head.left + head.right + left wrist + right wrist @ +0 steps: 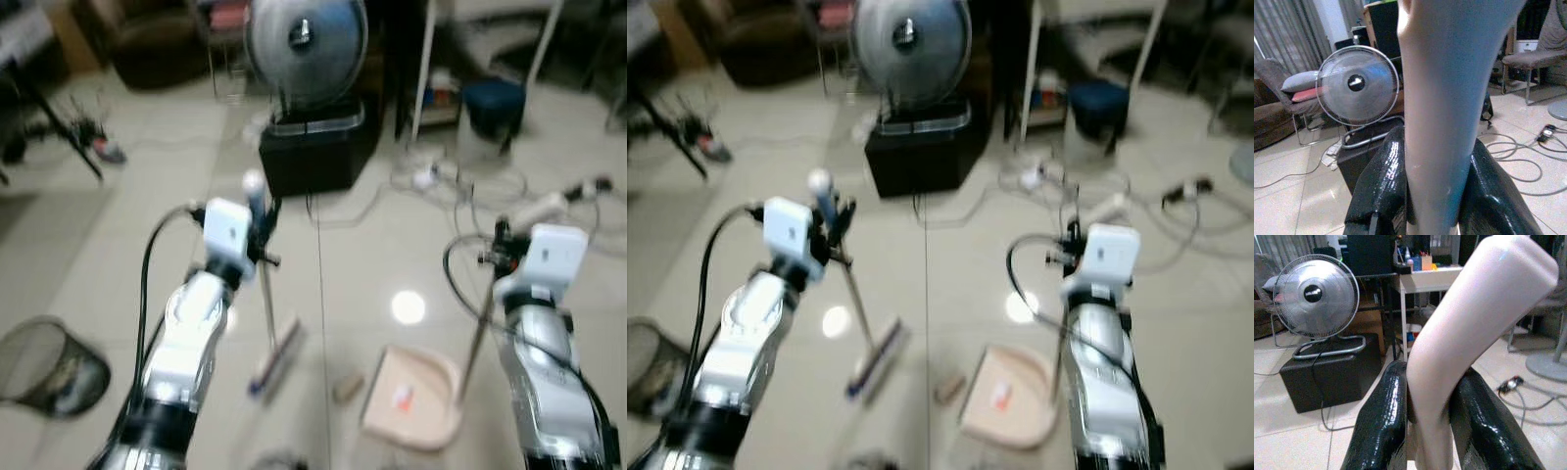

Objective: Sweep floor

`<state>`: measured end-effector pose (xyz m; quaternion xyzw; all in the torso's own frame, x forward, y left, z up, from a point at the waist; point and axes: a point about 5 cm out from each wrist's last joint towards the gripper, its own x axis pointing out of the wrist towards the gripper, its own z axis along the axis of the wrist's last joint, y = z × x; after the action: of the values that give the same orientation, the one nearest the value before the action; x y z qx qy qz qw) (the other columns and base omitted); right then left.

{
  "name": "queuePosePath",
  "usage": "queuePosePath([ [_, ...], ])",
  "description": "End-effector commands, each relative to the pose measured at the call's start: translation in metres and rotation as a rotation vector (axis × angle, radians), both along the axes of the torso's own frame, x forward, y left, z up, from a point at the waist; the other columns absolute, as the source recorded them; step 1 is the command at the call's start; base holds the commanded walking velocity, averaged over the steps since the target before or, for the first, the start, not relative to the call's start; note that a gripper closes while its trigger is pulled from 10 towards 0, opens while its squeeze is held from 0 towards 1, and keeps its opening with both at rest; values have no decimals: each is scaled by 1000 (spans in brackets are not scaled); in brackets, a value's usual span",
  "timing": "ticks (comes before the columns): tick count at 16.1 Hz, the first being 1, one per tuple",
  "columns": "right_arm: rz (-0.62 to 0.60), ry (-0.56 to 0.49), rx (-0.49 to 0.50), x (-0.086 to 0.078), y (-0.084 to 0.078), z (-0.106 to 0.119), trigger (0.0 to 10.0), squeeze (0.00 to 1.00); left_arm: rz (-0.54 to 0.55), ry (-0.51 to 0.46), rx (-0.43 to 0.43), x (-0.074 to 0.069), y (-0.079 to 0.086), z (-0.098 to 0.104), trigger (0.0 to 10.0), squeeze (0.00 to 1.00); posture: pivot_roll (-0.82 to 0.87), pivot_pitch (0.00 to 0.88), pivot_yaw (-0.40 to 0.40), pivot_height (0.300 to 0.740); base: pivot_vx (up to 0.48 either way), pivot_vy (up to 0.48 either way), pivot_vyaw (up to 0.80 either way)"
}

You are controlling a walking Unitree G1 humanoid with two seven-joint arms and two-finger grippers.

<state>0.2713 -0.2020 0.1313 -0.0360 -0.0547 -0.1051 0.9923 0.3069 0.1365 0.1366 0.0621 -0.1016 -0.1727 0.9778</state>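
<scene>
Left eye view: we see the left gripper [257,227] up near the top of the broom [266,333], whose thin shaft runs down to the brush head on the tiled floor [118,235]. The right gripper [502,257] holds the upright handle of the pink dustpan [413,397], whose tray sits flat on the tiles. A small brownish scrap [347,388] lies between brush head and tray mouth, just beside the pan. A mesh wastebasket [49,367] stands upright at far left; a fan [306,39] stands on a black box [315,149] ahead, with loose cables [470,196] to the right of it.

Right eye view: same layout, blurred. The brush head [877,360] looks well apart from the scrap.

Left wrist view: both black fingers [1382,191] are clamped on the pale broom handle, one on each side, with no gap visible.

Right wrist view: the fingers [1380,423] are closed tight against the bent pink dustpan handle.

Our judgement of the step in hand: draw the brush toward the pan mouth to carry the scrap in. To do it well, we would keep the pan lip pressed flat to the tile, use short low strokes so the scrap does not skip past, and keep the bristles away from the cables.
</scene>
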Motion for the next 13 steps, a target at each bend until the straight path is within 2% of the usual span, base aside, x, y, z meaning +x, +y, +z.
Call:
queuePosePath([
  [1, 34, -38, 46, 1, 11, 8, 10000, 0, 31, -21, 29, 1, 12, 5, 10000, 0, -21, 92, 117, 740, 469, 0, -800],
  [3, 38, -39, 34, 1, 10, 9, 10000, 0, 34, -13, 24, 1, 12, 4, 10000, 0, -19, 100, 117, 740, 465, 0, -800],
  [4, 37, -35, 32, 1, 10, 8, 10000, 0, 34, -11, 17, 0, 13, 4, 10000, 0, -19, 100, 117, 740, 0, 0, -800],
  [7, 29, -11, 13, 1, 9, 4, 10000, 0, 87, -8, 28, 0, 20, 3, 10000, 0, -13, 112, 109, 740, 0, 0, 0],
  [13, 15, -8, 11, 0, 6, 4, 10000, 0, 90, 3, 33, 0, 22, 1, 10000, 0, -12, 125, 114, 740, 0, 0, 0],
])
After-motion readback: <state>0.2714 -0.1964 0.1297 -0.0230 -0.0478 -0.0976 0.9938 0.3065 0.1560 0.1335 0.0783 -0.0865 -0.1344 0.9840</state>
